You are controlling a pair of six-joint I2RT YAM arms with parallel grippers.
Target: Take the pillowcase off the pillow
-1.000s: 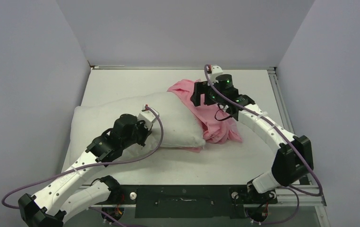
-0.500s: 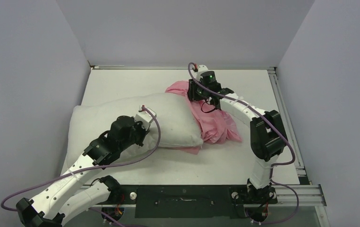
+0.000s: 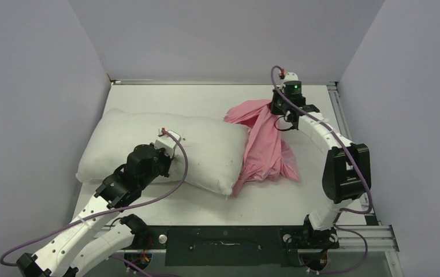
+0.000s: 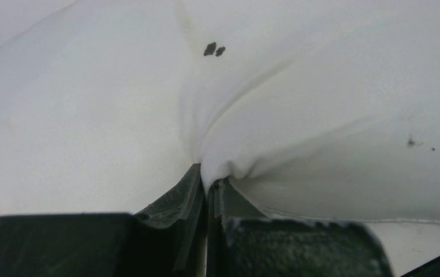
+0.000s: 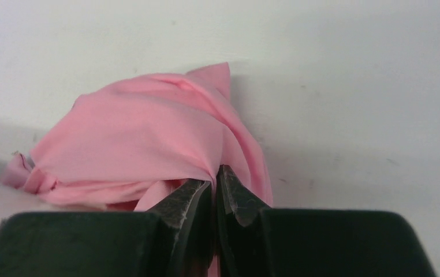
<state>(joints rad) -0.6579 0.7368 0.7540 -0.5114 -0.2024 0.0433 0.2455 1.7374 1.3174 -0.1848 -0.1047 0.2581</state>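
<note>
The plump white pillow (image 3: 148,147) lies on the left half of the table. My left gripper (image 4: 209,183) is shut on a pinched fold of the pillow (image 4: 298,115), near its front edge under the left wrist (image 3: 163,151). The pink pillowcase (image 3: 267,147) hangs as a crumpled drape right of the pillow, its lower part still touching the pillow's right end. My right gripper (image 5: 214,176) is shut on a bunch of the pillowcase (image 5: 131,138) and holds it up at the back right (image 3: 275,109).
Grey walls close in the table on three sides. A metal rail (image 3: 345,133) runs along the right edge. The right arm's elbow (image 3: 345,170) stands over the table's right side. Bare tabletop (image 3: 166,98) shows behind the pillow.
My right gripper has shut on the pillowcase and pulled it to the right. The pillowcase has slid off most of the pillow. The pillow has shifted left with my left gripper.
</note>
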